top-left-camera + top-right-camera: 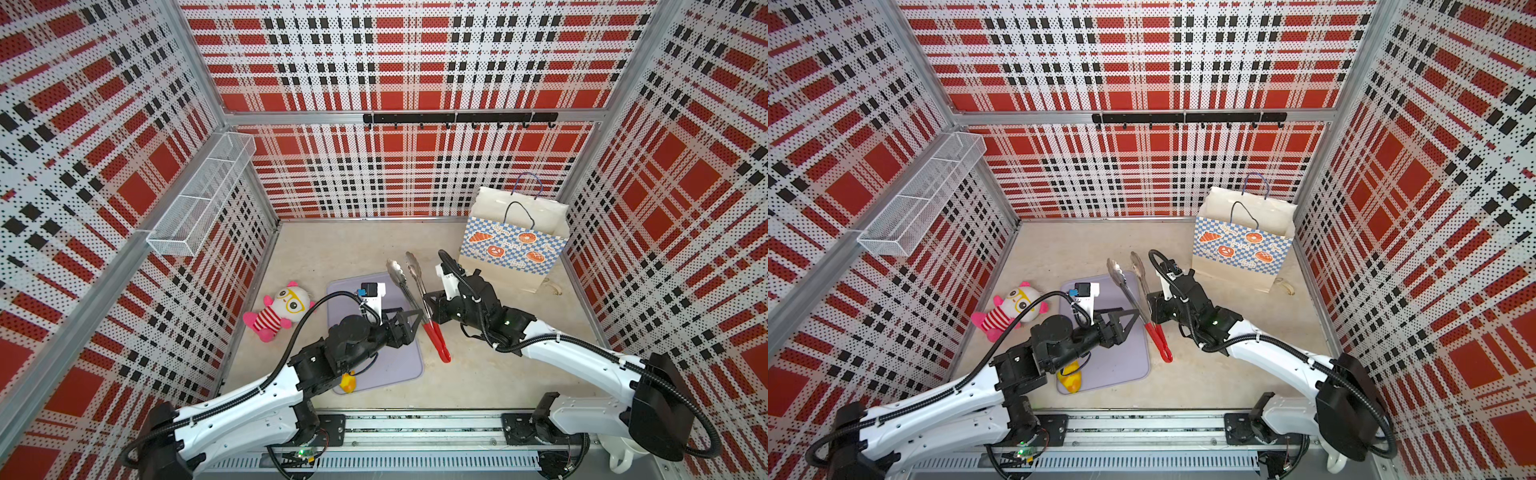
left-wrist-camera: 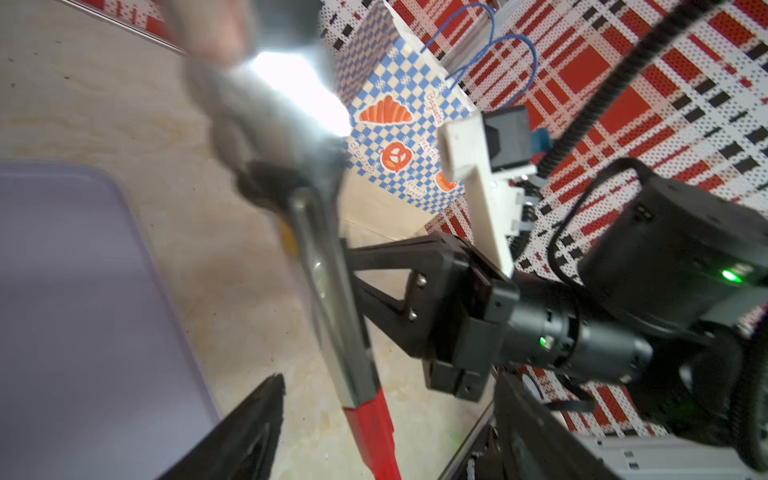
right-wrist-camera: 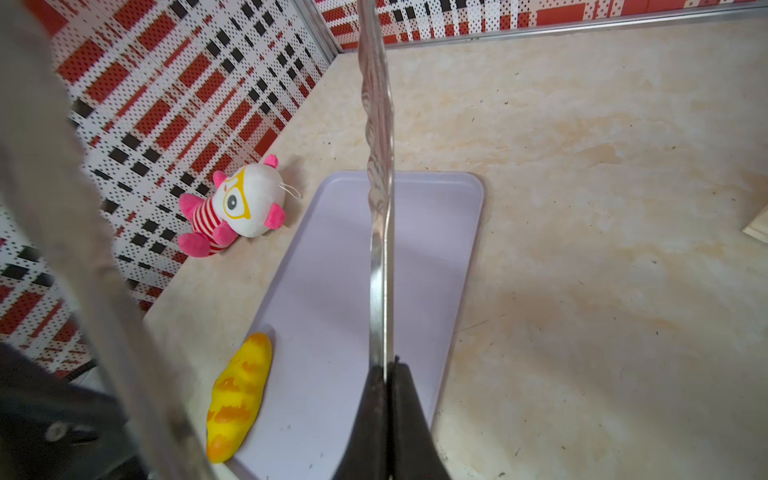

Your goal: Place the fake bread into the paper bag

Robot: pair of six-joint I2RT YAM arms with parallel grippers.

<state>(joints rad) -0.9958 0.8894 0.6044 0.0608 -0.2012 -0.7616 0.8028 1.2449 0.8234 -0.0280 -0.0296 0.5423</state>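
My right end effector [image 3: 385, 372] pinches the tongs [image 1: 435, 338] tight, and my left end effector [image 1: 409, 312] is wide beside them, probably to take them over.

Bread [image 3: 239, 397] on tray [image 3: 436, 249], doll [image 3: 237, 212] beside it

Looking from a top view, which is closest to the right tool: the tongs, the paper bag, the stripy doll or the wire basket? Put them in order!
1. tongs: gripped in the right tool, mid-table.
2. paper bag: standing just behind it, back right.
3. stripy doll: lying by the left wall.
4. wire basket: up on the left wall, farthest.
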